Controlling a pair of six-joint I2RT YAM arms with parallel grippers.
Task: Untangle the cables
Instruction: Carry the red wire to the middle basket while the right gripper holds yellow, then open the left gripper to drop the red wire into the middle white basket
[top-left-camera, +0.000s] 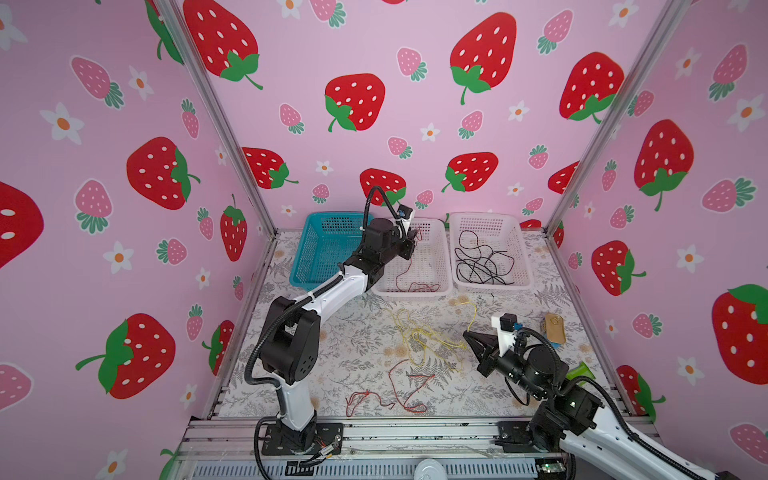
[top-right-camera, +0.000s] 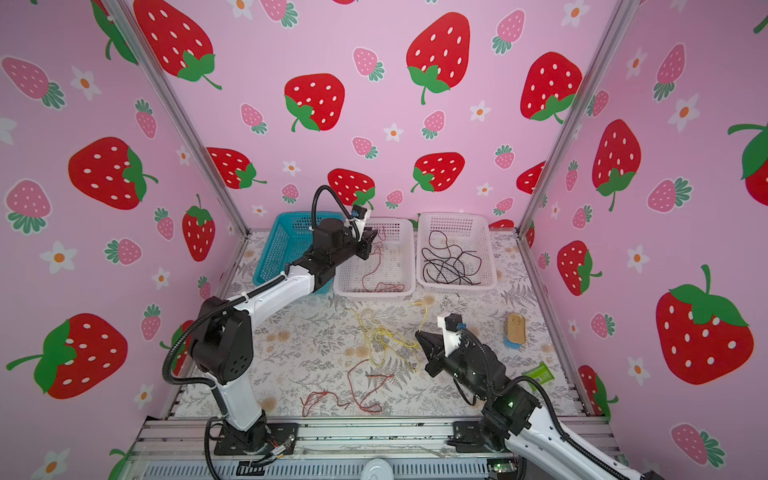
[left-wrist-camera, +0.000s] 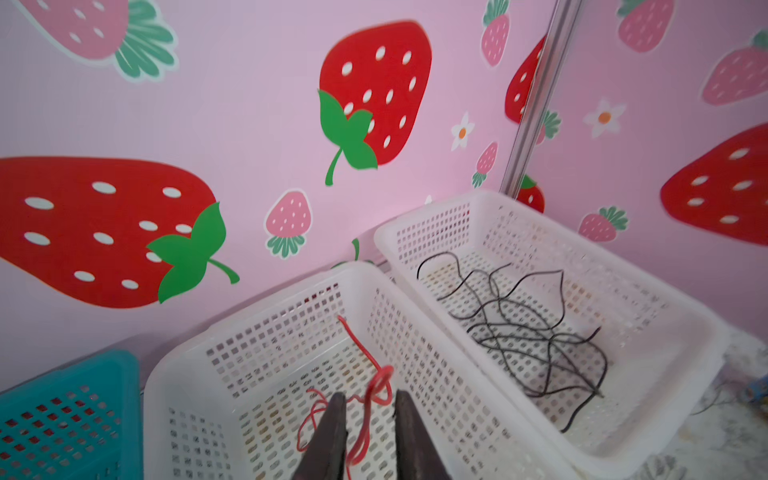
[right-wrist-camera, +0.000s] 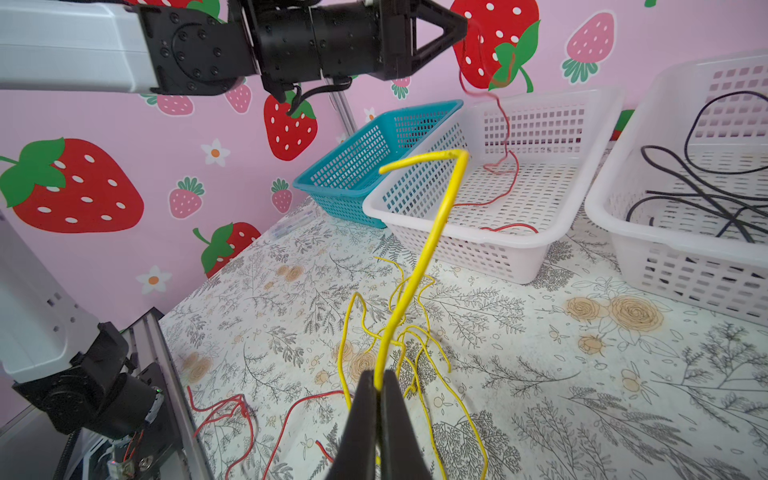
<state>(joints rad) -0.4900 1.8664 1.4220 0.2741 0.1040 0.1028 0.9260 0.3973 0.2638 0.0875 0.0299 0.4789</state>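
We note left gripper (left-wrist-camera: 370, 395) over middle white basket (top-left-camera: 411, 293) at 12 o'clock, jaws narrowly apart; red cable (left-wrist-camera: 365, 424) runs through gap into basket. Right gripper (right-wrist-camera: 377, 374) pinches yellow cable (right-wrist-camera: 432, 237) at 3 o'clock of yellow tangle (top-left-camera: 419, 336), mid-table. Loose red cables (top-left-camera: 392, 382) at 6 o'clock. Black cables (top-left-camera: 482, 262) in right white basket (top-left-camera: 490, 287), 1 o'clock.

Thin black flexible cables (top-left-camera: 484, 259) lie in loose overlapping loops inside the right-hand white perforated plastic basket (top-left-camera: 524, 262). I see one thin red cable (left-wrist-camera: 355, 341) dangling into the middle white perforated plastic basket (top-left-camera: 446, 257), lower end coiled on its floor. Thin yellow cables (top-left-camera: 419, 336) sit knotted mid floral-print tabletop (top-left-camera: 332, 357). One yellow strand (right-wrist-camera: 434, 235) rises off the knot, tip bent over. More thin red cables (top-left-camera: 358, 397) sprawl nr the front edge, just beside the yellow knot; can't tell if they cross.
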